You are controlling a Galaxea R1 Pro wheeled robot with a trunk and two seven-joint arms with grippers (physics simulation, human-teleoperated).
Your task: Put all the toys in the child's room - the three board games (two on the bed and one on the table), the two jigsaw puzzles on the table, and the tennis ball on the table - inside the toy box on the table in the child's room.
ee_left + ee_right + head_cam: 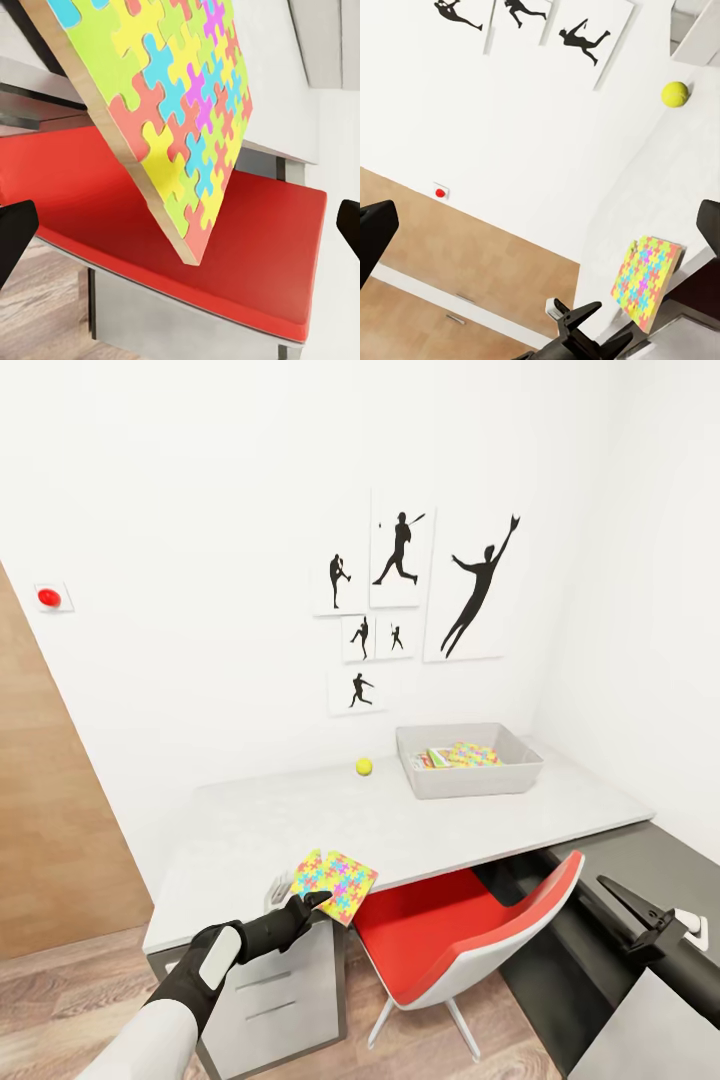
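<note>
- The left gripper [318, 901] sits at the tabletop's [250, 830] front edge; its fingers [15, 236] are spread wide, gripping nothing.
- The jigsaw puzzle [335, 882] overhangs that front edge, tilted, above the red chair [450, 940].
- The tennis ball [364, 766] lies near the back edge, beside the toy box [470, 775] at the back right corner.
- The right gripper [640, 905] hangs off the table's right end, fingers [375, 240] apart.

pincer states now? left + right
Left pincer: at the front table edge beside the jigsaw puzzle, fingers apart in the wrist view, puzzle not clamped; open.
Right pincer: beyond the red chair, fingers spread, holding nothing; open.
</note>
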